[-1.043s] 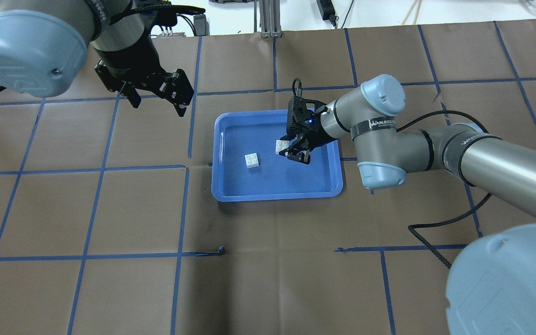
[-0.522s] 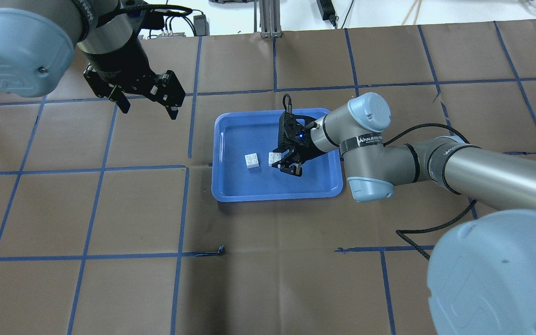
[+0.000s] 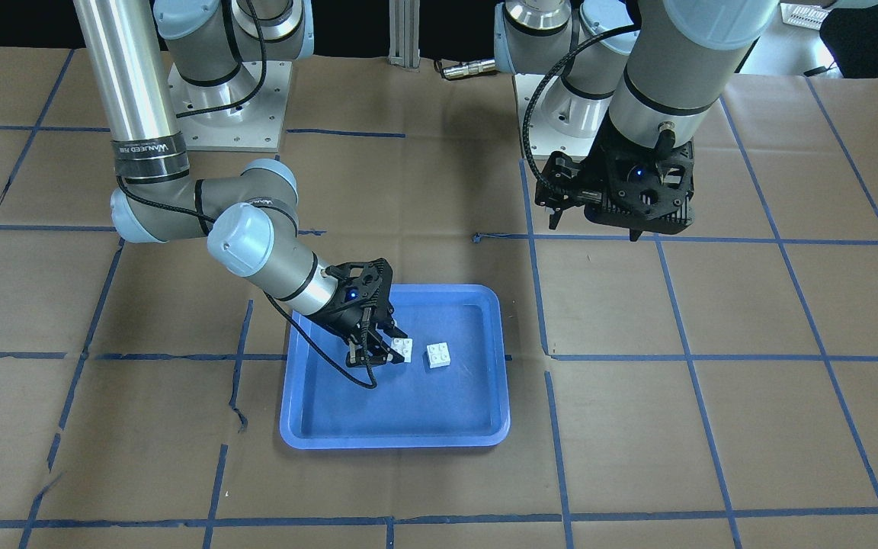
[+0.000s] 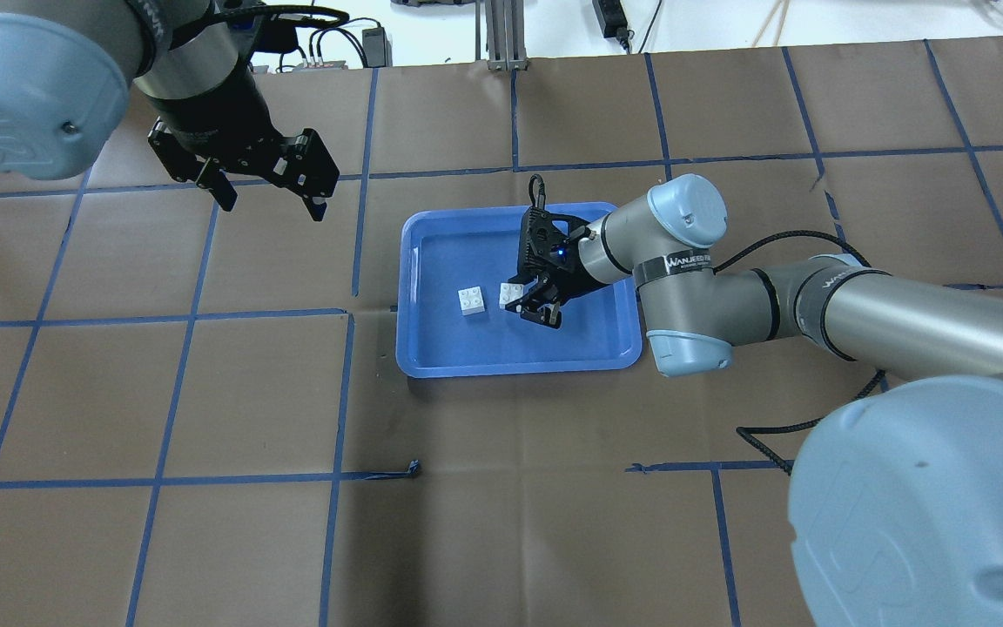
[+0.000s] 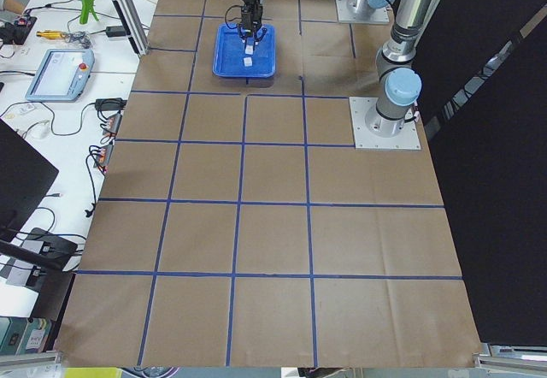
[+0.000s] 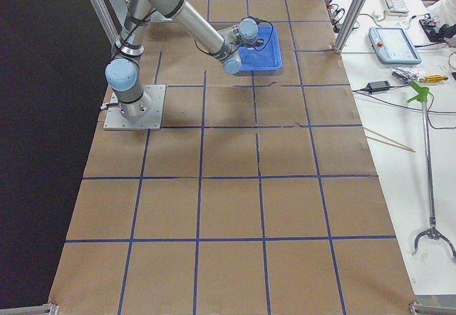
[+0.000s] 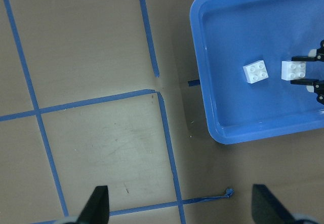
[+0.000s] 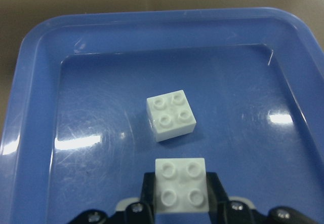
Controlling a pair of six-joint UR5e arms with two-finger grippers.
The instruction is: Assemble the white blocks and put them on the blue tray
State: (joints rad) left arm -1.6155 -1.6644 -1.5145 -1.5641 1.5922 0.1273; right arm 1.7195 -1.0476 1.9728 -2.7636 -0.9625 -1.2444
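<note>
The blue tray [image 4: 519, 366] lies at mid-table. A loose white 2x2 block [image 4: 470, 300] sits studs-up on its floor. My right gripper [image 4: 521, 302] is shut on a second white block [image 4: 511, 294], held studs-up low over the tray, just right of the loose block with a small gap. The right wrist view shows the held block [image 8: 180, 184] between the fingers and the loose block [image 8: 171, 114] just ahead. I cannot tell if the held block touches the floor. My left gripper [image 4: 273, 202] is open and empty, high above the table left of the tray.
Brown paper with blue tape grid lines covers the table [image 4: 205, 392]. A loose curl of tape [image 4: 413, 468] lies in front of the tray. The arm bases [image 3: 229, 107] stand at the robot's side. Benches with tools flank the table's far edge [image 6: 399, 51].
My right gripper has carried its white block a little left and down, close to the loose block. My left gripper has drifted a little left, still open.
</note>
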